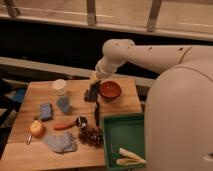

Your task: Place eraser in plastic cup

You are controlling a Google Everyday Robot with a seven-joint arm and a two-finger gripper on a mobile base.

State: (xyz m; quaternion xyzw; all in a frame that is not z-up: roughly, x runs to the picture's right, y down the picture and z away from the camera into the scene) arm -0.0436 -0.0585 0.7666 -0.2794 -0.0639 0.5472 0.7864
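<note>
The plastic cup stands upright on the wooden table, left of centre, with a whitish top and a bluish lower part. My gripper hangs from the white arm just right of the cup and left of the red-brown bowl. It is shut on the eraser, a dark block held high over the table. The eraser is beside the cup, not over its mouth.
A green tray with pale long pieces sits at the front right. A blue sponge, an orange fruit, a carrot, a tiny dark cup, grapes and a grey cloth lie at the front left.
</note>
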